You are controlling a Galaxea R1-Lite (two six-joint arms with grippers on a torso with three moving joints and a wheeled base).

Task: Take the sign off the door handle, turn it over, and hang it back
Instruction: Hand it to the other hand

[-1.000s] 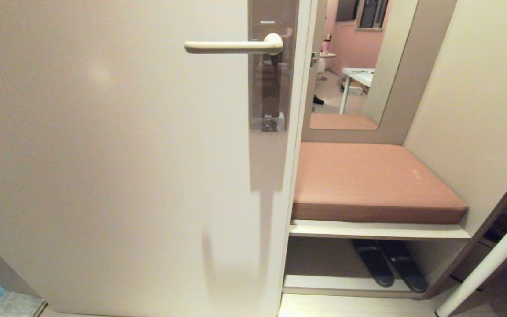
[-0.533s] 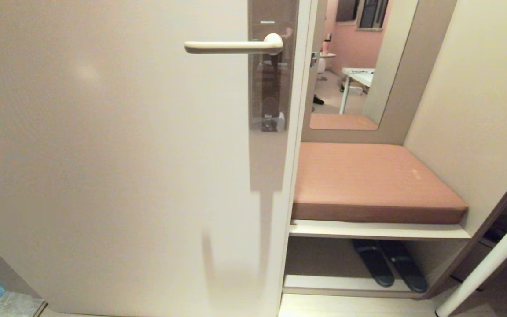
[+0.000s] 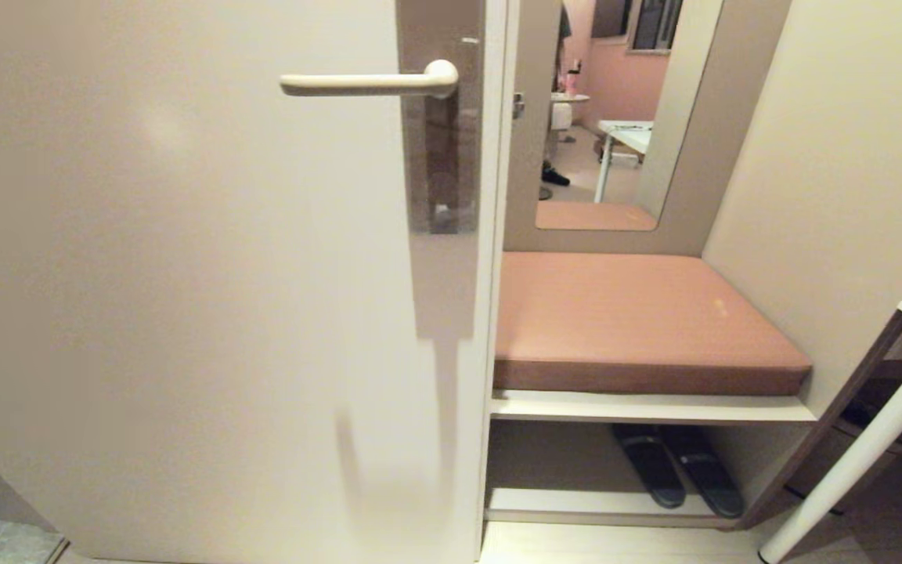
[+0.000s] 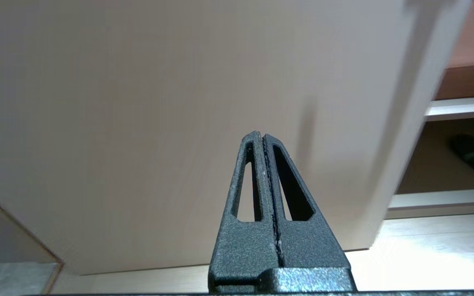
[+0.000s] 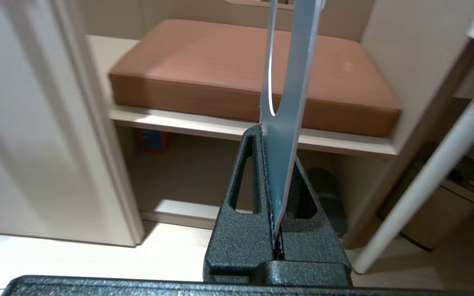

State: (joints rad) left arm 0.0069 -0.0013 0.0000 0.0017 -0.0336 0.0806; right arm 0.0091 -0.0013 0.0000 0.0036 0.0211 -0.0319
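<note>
The whole scene ahead of me has slid a little toward my left compared with a moment ago, handle, bench and mirror all together, so it is my own viewpoint that has turned or rolled, not the door things moving. That matters because the slim cream-beige lever door handle (image 3: 369, 81) on its tall brown backplate (image 3: 441, 117) now sits a little farther left in what I see, and it hangs bare: nothing is on it. The sign is already off and in my possession. My right gripper (image 5: 273, 135) is clamped on the sign (image 5: 288, 82), a thin rounded card seen edge-on, its pale blue-grey face rising straight up out of my closed fingers, with the curved lip of its large oval hole showing as a bright white line just above my fingertips. I cannot read any lettering from this angle, so I cannot tell which face points where. The card stands upright in front of the padded terracotta-brown bench cushion (image 5: 220, 74), well apart from the handle, and out of my head view altogether. My left gripper (image 4: 263, 137) is pressed fully closed on nothing, pointing at the plain cream door panel (image 4: 138, 102). I judge that removal is done; flipping and rehanging remain.
</note>
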